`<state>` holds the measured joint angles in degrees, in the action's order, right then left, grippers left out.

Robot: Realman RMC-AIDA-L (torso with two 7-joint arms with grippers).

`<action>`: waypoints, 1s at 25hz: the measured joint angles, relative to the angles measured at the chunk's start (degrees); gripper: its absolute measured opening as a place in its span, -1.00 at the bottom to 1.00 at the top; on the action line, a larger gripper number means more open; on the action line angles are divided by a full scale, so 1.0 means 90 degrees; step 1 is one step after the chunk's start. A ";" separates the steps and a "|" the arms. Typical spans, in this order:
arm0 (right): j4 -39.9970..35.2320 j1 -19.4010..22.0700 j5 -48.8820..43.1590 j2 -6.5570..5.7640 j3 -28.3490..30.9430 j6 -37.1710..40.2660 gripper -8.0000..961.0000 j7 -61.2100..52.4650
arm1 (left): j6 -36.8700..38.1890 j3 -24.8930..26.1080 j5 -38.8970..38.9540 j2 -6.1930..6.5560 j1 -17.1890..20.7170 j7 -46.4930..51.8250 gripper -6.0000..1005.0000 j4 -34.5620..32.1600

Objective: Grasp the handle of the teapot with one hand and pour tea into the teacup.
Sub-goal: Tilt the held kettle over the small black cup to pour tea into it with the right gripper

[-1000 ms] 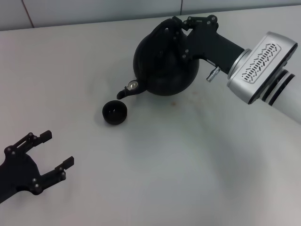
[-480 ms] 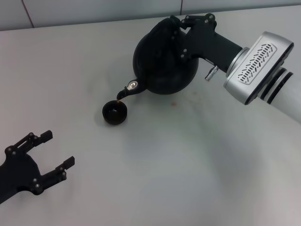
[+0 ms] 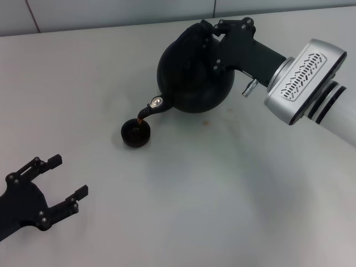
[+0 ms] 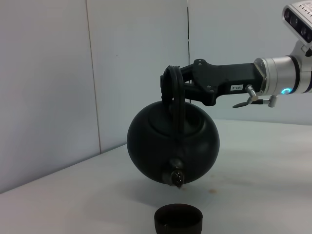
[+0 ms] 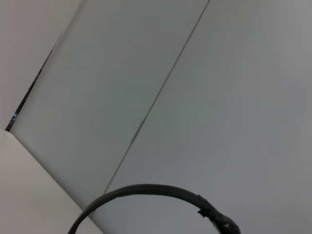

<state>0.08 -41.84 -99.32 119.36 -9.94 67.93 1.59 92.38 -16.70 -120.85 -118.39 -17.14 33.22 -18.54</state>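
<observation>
Black and matte, the right claw (image 3: 207,30) reaches in from the far right of the scene and is clamped tight on the handle (image 4: 174,90), the thick arched loop over the teapot (image 3: 194,69). In the left wrist view the loop runs up from the pot's sides into the claw's grip, with the black wrist body and a silver arm section (image 3: 303,80) stretching away behind it. The teapot hangs in the air from that grip, clear of the worktop (image 3: 222,194), and is tipped forward so that its short spout (image 3: 150,108), with its metallic tip, points down and to the near left. A thin brown stream shows at the spout's mouth, right over the teacup (image 3: 136,133). The teacup stands upright on the worktop just below and to the near left of the pot; the left wrist view shows an air gap between the spout and the cup's rim.

Well apart from all this, in the near left corner, the left claw (image 3: 61,181) sits low over the worktop with its two fingers spread wide and nothing between them.

The right wrist view shows only a pale panelled wall (image 5: 195,97), a corner of the worktop and the teapot's curved dark handle (image 5: 146,190).
</observation>
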 joint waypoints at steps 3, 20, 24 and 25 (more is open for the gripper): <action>0.0006 0.0002 0.0000 0.0000 0.0000 0.0000 -0.82 0.0000 | -0.0001 0.0000 0.0000 0.0000 -0.0003 0.0000 0.63 0.0000; 0.0049 0.0145 0.0231 -0.0005 0.0125 0.0097 -0.82 -0.1860 | -0.0001 0.0000 0.0000 0.0000 -0.0025 0.0000 0.63 0.0000; -0.0082 0.0266 0.0276 -0.0018 0.0160 0.0178 -0.82 -0.2576 | -0.0001 0.0000 0.0000 0.0000 -0.0034 0.0000 0.63 0.0000; -0.0122 0.0296 0.0286 -0.0018 0.0167 0.0186 -0.82 -0.2727 | -0.0001 0.0000 0.0000 0.0000 -0.0037 0.0000 0.63 0.0000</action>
<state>-1.02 -39.17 -96.74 119.19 -8.43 69.61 -22.96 92.37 -16.70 -120.85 -118.39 -17.47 33.22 -18.55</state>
